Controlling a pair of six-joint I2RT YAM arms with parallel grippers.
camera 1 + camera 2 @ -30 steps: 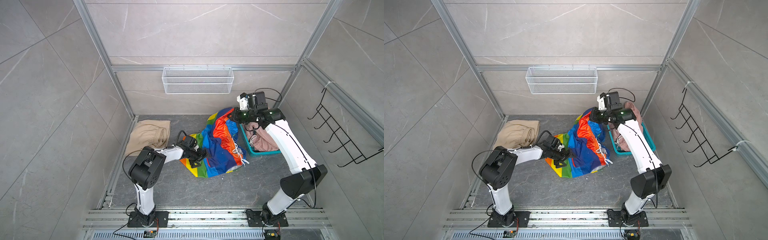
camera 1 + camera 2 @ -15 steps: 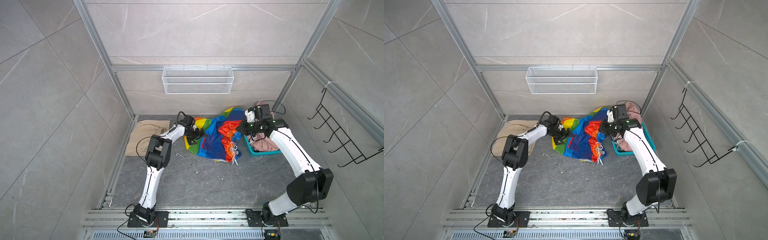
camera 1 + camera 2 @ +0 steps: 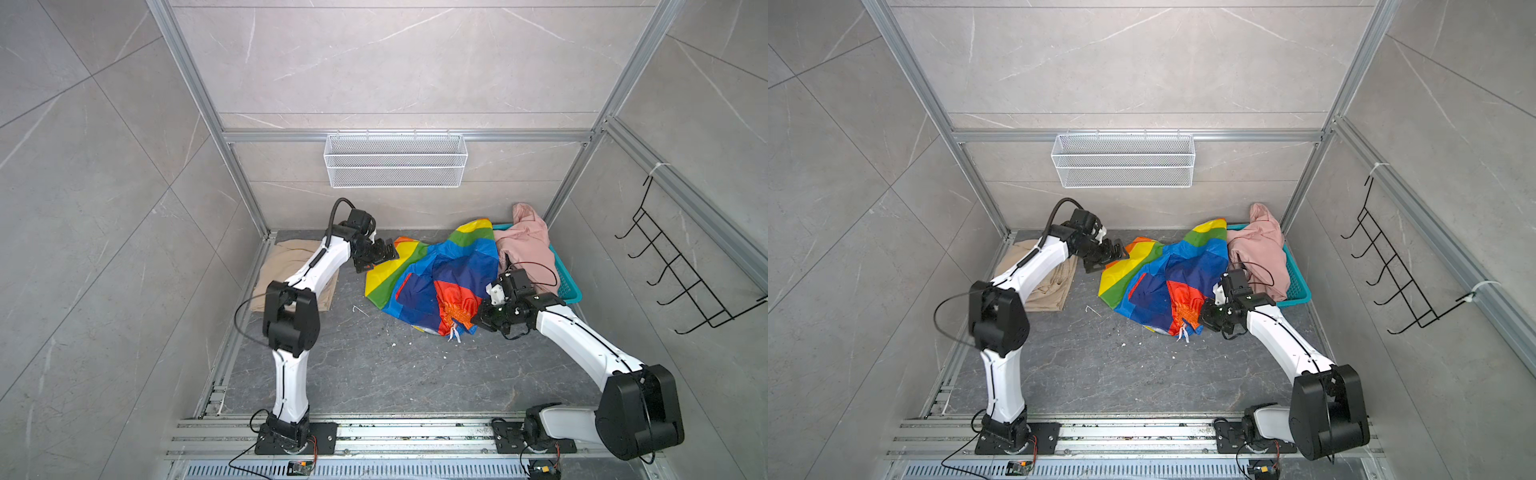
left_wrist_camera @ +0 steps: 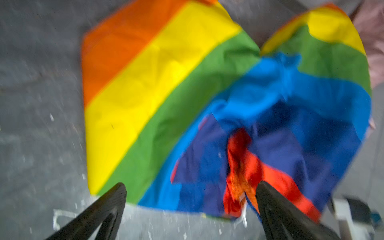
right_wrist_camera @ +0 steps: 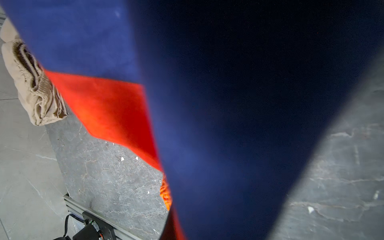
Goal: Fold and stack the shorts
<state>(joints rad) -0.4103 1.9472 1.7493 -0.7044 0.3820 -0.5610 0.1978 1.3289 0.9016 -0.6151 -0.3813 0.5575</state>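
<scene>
The rainbow-striped shorts [image 3: 436,278] [image 3: 1163,278] lie spread on the dark floor in both top views, legs toward the back wall. My right gripper [image 3: 473,320] [image 3: 1203,316] is shut on their orange gathered waistband at the front; in the right wrist view blue and red cloth [image 5: 228,104] hides the fingers. My left gripper [image 3: 380,255] [image 3: 1108,257] [image 4: 191,187] hangs open and empty over the shorts' far-left orange-yellow leg [image 4: 166,72]. The beige shorts [image 3: 286,253] [image 3: 1050,286] [image 5: 31,89] lie folded at the left. The pink shorts [image 3: 525,245] [image 3: 1262,253] are heaped in the basket.
A teal plastic basket [image 3: 567,291] [image 3: 1298,295] stands at the back right, against the frame post. A white wire basket [image 3: 395,166] hangs on the back wall and a black hook rack [image 3: 681,270] on the right wall. White crumbs dot the floor.
My right gripper has come down and toward the front with the waistband, laying the rainbow shorts out. My left gripper has swung from their front edge to the back left.
</scene>
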